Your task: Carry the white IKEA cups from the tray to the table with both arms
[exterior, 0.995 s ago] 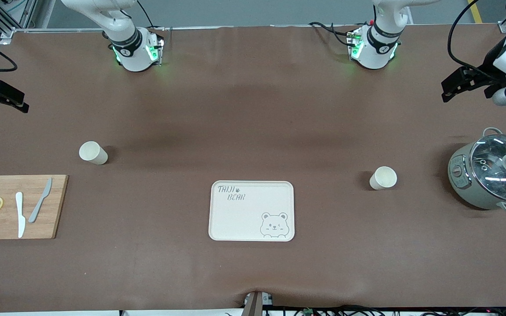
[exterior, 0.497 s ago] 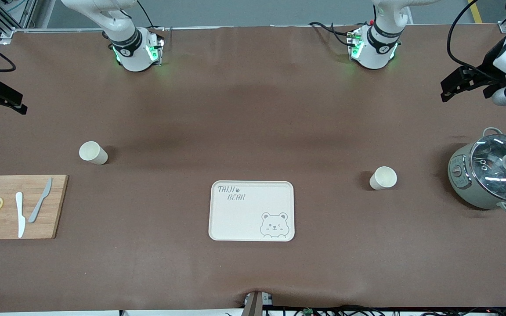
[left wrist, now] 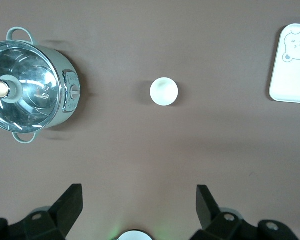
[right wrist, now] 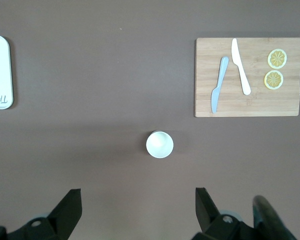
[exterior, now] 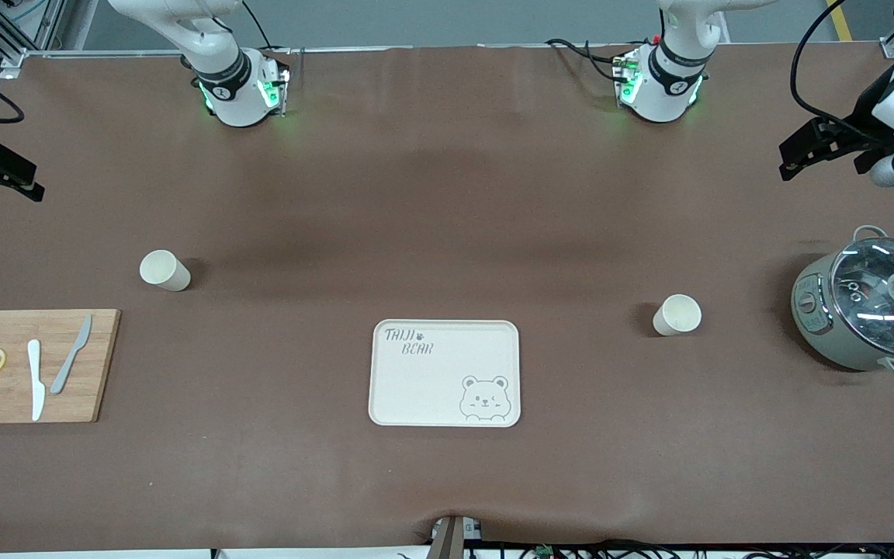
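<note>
Two white cups stand upright on the brown table. One cup [exterior: 164, 271] is toward the right arm's end; it also shows in the right wrist view [right wrist: 159, 144]. The other cup [exterior: 677, 314] is toward the left arm's end; it also shows in the left wrist view [left wrist: 164, 92]. The bear tray [exterior: 445, 334] lies between them, nearer the front camera. My left gripper [exterior: 790, 159] hangs high over the table's left-arm end, open and empty [left wrist: 139, 200]. My right gripper [exterior: 28, 182] hangs high over the right-arm end, open and empty [right wrist: 138, 200].
A grey-green pot with a glass lid [exterior: 870, 307] stands beside the left-end cup, at the table's end. A wooden cutting board [exterior: 98, 365] with two knives and two lemon slices lies nearer the front camera than the right-end cup.
My right gripper has drifted slightly toward the right arm's end of the table. The cups, the tray and the left gripper have not visibly moved.
</note>
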You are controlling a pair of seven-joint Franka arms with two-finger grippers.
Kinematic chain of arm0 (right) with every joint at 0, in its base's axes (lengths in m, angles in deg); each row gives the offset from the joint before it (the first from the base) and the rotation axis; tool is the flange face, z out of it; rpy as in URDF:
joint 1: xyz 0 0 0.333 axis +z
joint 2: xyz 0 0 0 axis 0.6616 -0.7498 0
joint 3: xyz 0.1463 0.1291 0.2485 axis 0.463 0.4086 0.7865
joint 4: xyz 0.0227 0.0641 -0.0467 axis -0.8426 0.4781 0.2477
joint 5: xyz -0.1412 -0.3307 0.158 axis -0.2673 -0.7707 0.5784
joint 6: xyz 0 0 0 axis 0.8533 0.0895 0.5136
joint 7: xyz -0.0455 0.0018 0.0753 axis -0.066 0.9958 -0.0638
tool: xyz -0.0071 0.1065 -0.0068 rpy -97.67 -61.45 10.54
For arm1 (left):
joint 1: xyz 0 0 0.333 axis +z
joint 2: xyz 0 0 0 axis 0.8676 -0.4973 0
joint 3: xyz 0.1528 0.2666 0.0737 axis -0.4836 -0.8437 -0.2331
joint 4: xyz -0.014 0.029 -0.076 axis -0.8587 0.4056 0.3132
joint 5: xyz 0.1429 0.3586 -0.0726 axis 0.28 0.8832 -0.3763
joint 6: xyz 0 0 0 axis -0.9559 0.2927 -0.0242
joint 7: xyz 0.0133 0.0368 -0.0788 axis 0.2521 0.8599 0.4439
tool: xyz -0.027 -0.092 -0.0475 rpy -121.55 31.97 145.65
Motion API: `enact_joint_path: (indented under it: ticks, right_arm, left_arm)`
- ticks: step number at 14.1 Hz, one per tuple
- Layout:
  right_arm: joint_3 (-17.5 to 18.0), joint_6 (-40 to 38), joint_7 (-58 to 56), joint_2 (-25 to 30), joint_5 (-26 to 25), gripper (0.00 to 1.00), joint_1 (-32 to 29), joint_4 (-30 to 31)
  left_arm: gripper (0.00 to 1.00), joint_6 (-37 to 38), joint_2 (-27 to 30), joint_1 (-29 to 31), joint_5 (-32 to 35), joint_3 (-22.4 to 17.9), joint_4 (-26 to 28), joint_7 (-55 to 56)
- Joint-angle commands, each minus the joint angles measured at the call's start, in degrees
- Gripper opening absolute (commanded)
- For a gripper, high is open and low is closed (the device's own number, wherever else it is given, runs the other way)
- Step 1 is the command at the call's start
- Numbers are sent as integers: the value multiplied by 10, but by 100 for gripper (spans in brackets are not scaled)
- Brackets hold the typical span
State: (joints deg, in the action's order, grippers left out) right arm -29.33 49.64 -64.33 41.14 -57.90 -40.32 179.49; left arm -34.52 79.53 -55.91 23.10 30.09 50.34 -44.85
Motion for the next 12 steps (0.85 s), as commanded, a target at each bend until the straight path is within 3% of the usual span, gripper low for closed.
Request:
enact_joint_path:
  ticks: [1,12]
  right_arm:
    - [1,-12,3,-3,3,100,-7,-12]
    - [1,-24,6,-2,0,100,-19,-29]
  left_arm:
    - [100,6,8,5,-12,-2,-7,-8]
    - [100,12,4,6,-17,-6,-21,-8]
